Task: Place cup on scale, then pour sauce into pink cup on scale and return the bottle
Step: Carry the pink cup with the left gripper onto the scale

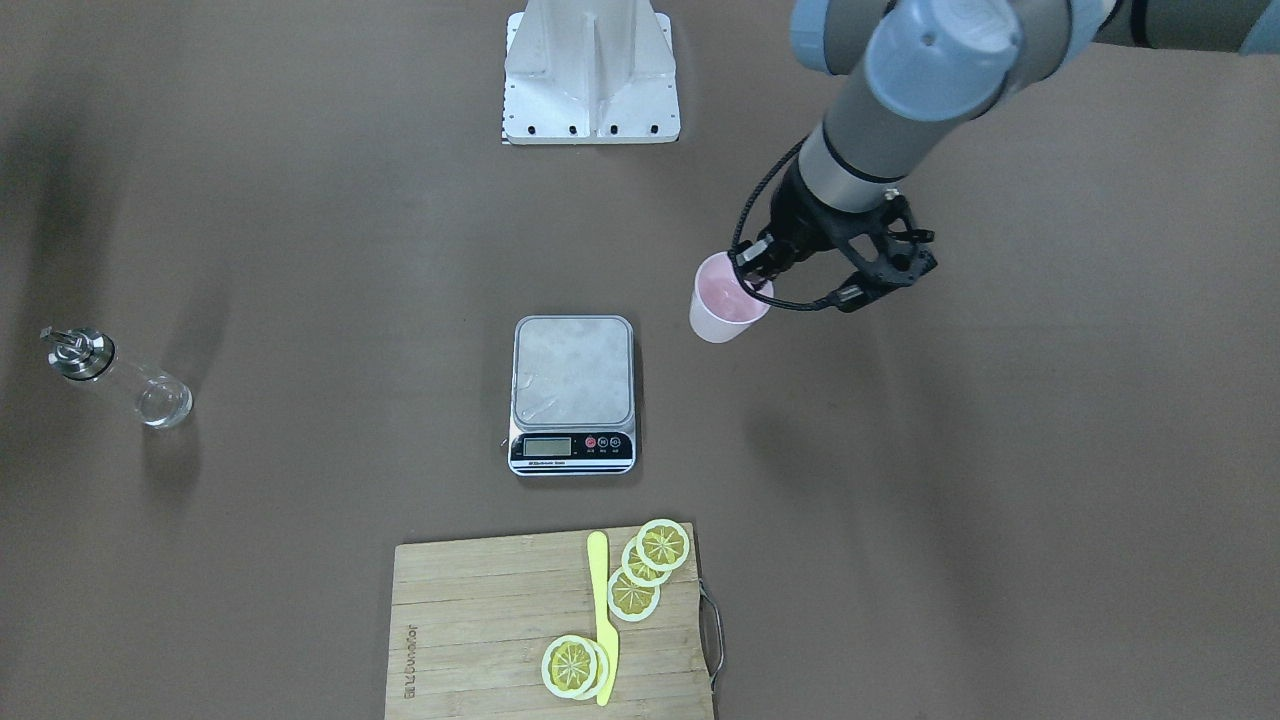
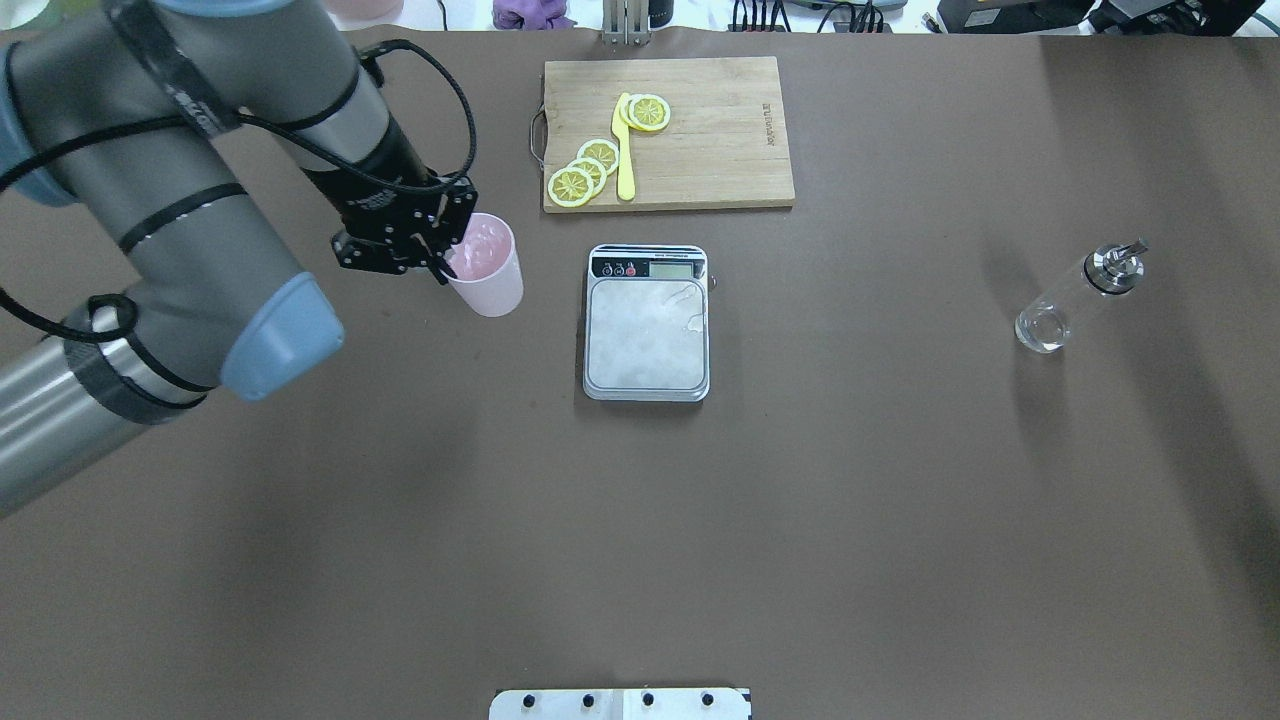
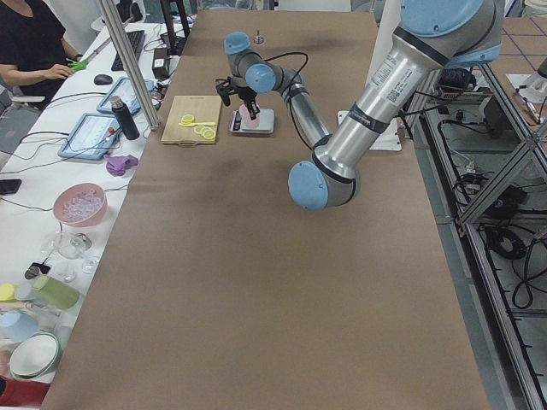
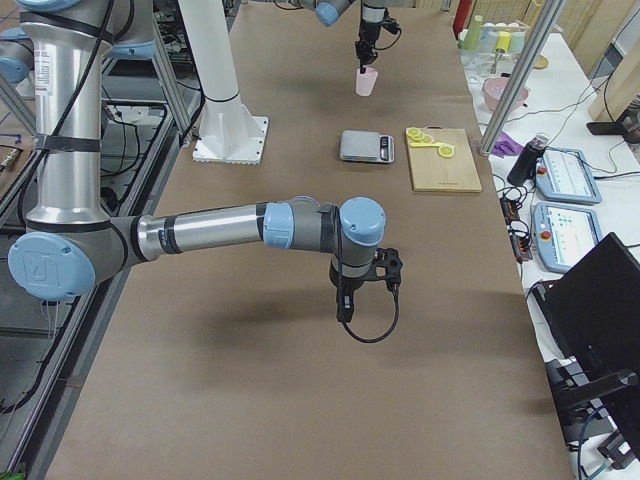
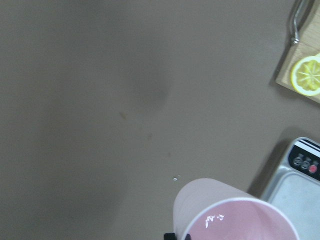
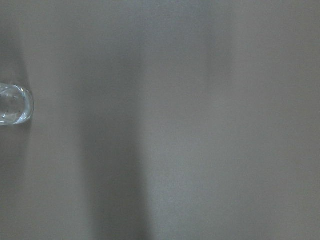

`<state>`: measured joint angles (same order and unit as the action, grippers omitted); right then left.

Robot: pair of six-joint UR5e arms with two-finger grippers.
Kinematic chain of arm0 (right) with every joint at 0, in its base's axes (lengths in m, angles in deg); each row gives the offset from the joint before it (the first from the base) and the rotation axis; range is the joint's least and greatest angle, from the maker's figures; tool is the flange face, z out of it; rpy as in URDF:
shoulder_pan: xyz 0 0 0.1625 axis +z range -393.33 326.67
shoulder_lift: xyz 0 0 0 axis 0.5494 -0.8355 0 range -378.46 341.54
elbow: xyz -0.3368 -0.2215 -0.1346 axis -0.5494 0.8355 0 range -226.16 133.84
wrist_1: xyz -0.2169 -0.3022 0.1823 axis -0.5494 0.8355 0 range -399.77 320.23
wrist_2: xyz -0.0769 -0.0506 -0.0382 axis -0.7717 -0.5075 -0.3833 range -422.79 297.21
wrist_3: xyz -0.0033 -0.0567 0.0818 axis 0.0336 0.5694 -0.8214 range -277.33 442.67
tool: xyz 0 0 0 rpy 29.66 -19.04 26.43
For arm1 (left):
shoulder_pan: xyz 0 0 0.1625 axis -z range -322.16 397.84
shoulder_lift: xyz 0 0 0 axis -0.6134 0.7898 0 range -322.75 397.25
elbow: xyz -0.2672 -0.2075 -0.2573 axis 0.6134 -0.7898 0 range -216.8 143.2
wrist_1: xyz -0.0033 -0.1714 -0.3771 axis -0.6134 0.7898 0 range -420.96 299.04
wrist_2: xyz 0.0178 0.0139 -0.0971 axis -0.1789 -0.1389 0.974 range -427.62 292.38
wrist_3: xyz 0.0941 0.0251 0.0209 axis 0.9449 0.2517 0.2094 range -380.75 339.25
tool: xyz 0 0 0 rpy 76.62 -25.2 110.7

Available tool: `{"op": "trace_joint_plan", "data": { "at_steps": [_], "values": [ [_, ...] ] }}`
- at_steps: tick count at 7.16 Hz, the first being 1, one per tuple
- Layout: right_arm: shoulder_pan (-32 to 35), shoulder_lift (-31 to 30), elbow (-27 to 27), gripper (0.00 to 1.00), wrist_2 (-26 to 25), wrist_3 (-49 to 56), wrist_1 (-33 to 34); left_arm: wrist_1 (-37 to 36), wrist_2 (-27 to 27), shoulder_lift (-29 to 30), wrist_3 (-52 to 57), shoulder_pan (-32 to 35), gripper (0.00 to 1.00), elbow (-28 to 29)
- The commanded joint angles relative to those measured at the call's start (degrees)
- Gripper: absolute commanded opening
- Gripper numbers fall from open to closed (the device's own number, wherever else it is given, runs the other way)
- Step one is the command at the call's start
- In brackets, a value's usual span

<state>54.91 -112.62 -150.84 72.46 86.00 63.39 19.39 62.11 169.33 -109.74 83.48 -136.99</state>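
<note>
The pink cup (image 2: 490, 275) hangs in my left gripper (image 2: 444, 264), which is shut on its rim with one finger inside and one outside. It is upright, a short way to the left of the scale (image 2: 647, 335) in the overhead view, and the steel platform is bare. The left wrist view shows the cup (image 5: 220, 212) close up with the scale (image 5: 300, 187) beside it. The clear bottle (image 2: 1078, 298) with its metal spout stands alone far to the right. Its sauce is too clear to make out. My right gripper (image 4: 366, 292) hovers over bare table; it is open.
A wooden cutting board (image 2: 720, 140) with lemon slices (image 2: 585, 170) and a yellow knife (image 2: 624, 150) lies just beyond the scale. The white robot base (image 1: 590, 75) stands on the near side. A person sits at a side desk (image 3: 34, 51).
</note>
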Motion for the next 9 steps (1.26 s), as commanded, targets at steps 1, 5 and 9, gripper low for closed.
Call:
{"op": "trace_joint_plan", "data": {
  "at_steps": [1,5,9],
  "values": [
    [0.00,0.72,0.70,1.00,0.01,-0.08,0.02,6.19,-4.11,7.99,-10.91,-4.76,0.00,9.98],
    [0.00,1.34,0.53,1.00,1.77,-0.17,0.02,8.59,-9.05,13.11,-12.70,-8.54,0.00,18.72],
    [0.00,1.34,0.01,1.00,1.77,-0.08,0.02,10.53,-11.16,12.85,-13.23,-10.31,0.00,20.04]
  ]
}}
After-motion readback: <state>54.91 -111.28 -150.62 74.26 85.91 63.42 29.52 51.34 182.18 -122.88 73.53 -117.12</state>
